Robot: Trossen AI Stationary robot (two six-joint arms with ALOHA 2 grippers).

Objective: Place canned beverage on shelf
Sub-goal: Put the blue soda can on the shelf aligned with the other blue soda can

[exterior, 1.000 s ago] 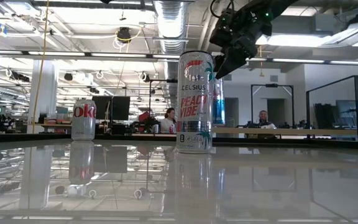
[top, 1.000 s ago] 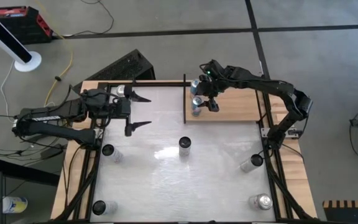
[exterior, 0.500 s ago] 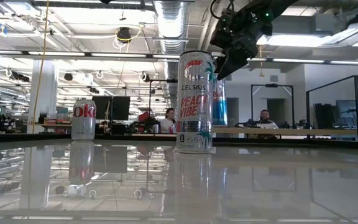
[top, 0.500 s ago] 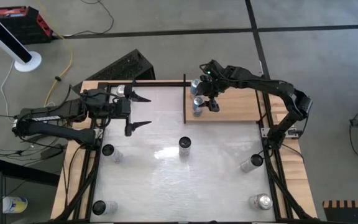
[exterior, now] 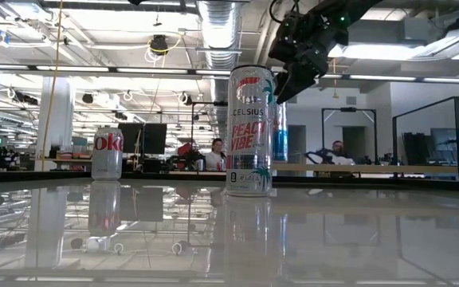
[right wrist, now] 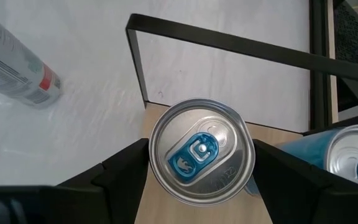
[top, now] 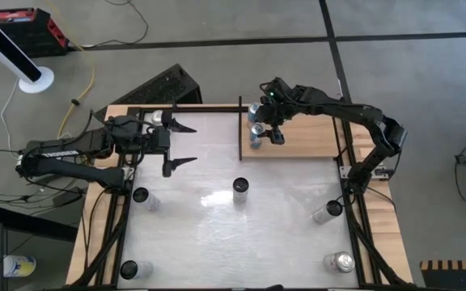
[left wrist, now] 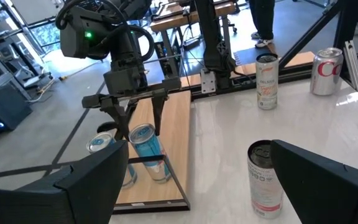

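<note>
Blue aluminium slim can [right wrist: 202, 158] stands upright on the tan wood shelf with black metal rails [top: 306, 137], near its corner, beside a second blue can [left wrist: 100, 144]. The right gripper [left wrist: 138, 114] holds it near the top, fingers closed on either side. Over the glossy white table's [top: 217, 234] far-left part, the left gripper [top: 183, 145] waits wide open, empty.

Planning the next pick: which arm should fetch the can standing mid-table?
Left, probably. The left gripper is open and empty near the centre can; the right gripper grips a blue can on the shelf.
</note>
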